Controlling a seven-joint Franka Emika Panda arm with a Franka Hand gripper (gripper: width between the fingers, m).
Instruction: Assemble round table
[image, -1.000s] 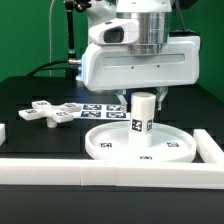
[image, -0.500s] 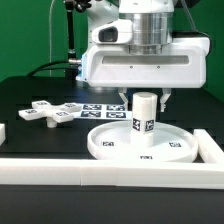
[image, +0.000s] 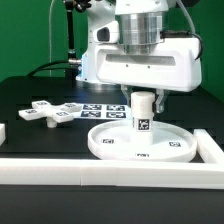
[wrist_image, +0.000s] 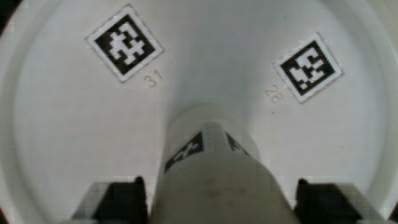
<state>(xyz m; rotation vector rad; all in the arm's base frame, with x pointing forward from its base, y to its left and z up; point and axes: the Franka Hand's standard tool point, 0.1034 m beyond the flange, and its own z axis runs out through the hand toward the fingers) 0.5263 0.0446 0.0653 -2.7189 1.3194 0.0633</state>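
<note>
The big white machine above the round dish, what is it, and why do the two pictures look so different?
It is a robot arm ending in a two-finger gripper. One picture comes from a camera off to the side, the other from a camera on the wrist, looking down between the fingers. On the black table lie a round white disc, a cross-shaped piece and the flat marker board, fenced by white rails. A short cylinder stands upright on the disc. The fingers sit either side of it and grip it.
</note>
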